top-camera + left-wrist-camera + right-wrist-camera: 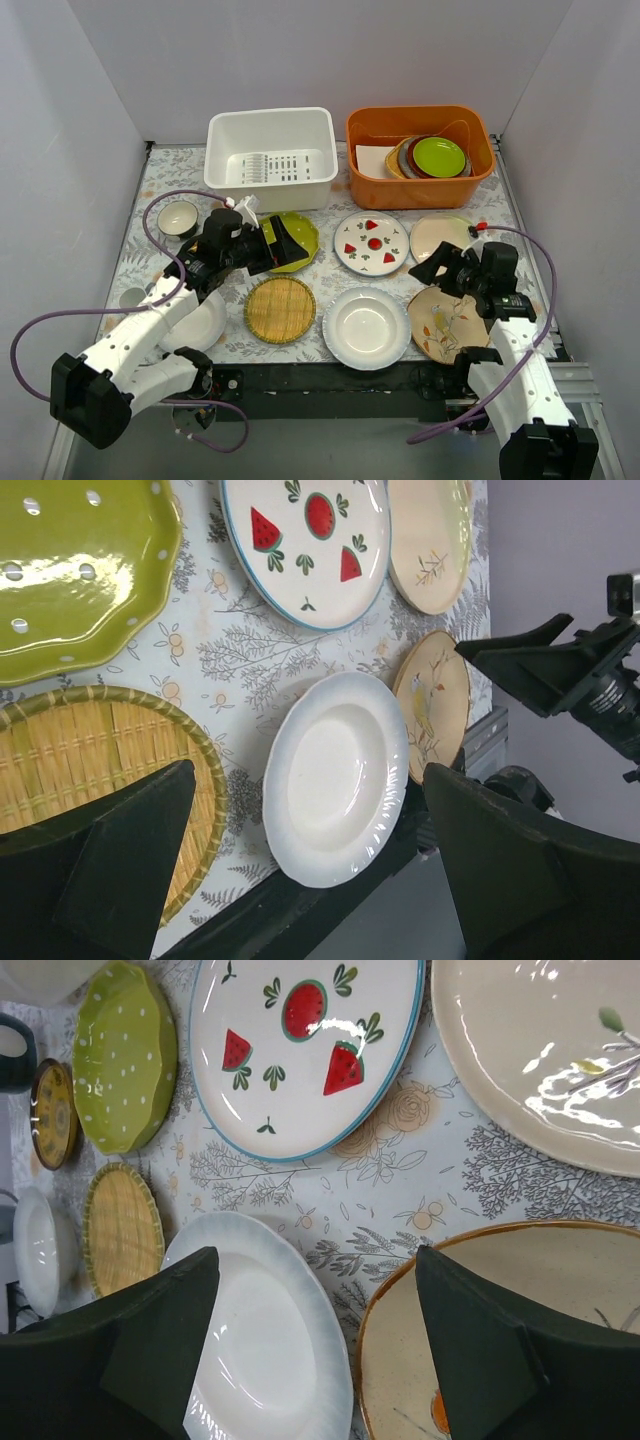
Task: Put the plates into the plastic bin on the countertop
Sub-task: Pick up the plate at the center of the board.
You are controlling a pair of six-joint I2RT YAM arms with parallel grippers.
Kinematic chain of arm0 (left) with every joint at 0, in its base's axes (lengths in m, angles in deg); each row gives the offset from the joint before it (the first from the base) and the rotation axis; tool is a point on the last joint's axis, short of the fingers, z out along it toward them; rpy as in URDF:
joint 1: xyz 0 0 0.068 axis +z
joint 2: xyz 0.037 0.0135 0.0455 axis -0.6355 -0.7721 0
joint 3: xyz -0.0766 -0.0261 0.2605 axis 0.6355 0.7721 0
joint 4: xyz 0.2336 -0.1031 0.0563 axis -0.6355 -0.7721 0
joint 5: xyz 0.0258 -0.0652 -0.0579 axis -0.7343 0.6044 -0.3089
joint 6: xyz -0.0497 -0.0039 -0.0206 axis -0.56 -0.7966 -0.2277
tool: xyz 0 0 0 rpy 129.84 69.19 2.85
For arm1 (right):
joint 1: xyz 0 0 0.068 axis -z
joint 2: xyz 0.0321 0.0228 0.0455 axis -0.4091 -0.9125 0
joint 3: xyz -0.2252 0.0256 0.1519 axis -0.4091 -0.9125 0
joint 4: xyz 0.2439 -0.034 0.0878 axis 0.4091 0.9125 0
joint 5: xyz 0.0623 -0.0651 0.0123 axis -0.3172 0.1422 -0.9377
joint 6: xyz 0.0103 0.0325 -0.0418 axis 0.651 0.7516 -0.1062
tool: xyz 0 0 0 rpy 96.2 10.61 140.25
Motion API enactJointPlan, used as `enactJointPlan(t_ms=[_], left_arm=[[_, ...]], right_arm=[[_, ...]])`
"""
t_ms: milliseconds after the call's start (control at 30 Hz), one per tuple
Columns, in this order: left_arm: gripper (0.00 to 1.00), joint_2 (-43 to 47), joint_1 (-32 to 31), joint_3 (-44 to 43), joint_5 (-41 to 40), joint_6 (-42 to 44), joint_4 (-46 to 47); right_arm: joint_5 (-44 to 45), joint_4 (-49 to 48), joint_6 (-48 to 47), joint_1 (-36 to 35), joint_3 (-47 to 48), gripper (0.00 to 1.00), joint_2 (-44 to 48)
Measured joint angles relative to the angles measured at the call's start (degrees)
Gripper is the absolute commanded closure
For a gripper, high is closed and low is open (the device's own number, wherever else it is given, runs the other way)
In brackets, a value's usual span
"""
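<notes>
On the countertop the plates lie flat at six o'clock from the plastic bin, left gripper and right gripper gape empty, and we fear jaws skidding off low rims.

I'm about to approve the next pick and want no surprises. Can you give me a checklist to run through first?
1. White bin empty and unobstructed: ok.
2. Left gripper open, holding nothing: ok.
3. Right gripper open, holding nothing: ok.
4. White plate lies apart from the bird plate: no, rims touch.
5. Right gripper's height above the plates: cannot tell.
</notes>
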Motion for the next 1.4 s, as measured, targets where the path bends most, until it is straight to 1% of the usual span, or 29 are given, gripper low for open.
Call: enactJointPlan(t_ms=[100,233,367,500,667,767,967,1233,1400], left_arm=[[0.02,-0.9,-0.3,0.0,-1.8,-0.7,0.1],[0.02,-0.7,-0.4,-0.4,-3.1,-1.5,1.1],[0.02,-0.6,-0.9,-0.4,-3.9,-1.9,1.5],[0.02,-0.5,-1.2,-0.4,-4.4,-2.3,1.8],[0.02,0.0,-1.5,0.1,-4.6,-3.1,2.1],[0.02,0.6,-1.5,0.3,-4.6,-3.6,2.6],[0.02,1.6,-1.8,0.9,-4.6,-4.3,3.0],[0.02,3.1,-1.9,0.9,-4.2,-4.5,2.4],[0.02,5.2,-1.9,0.9,-4.2,-4.5,2.4]], right_arm=[[-1.7,-3.8,3.5,0.0,-3.9,0.21,-1.1],[-2.9,-8.1,8.9,0.0,-8.6,0.24,-0.3],[-3.7,-12.1,12.5,0.0,-10.5,0.28,-0.9],[-4.3,-15.8,15.1,0.0,-12.3,0.29,-2.5],[-4.0,-19.0,17.0,-0.4,-12.8,0.3,-5.3],[-3.0,-20.5,17.4,-2.0,-12.8,0.32,-7.5],[-0.5,-24.3,18.8,-5.2,-12.8,0.39,-11.8],[2.8,-28.8,20.8,-7.6,-12.7,0.42,-17.3],[4.4,-31.5,22.3,-9.6,-11.0,0.42,-23.0]])
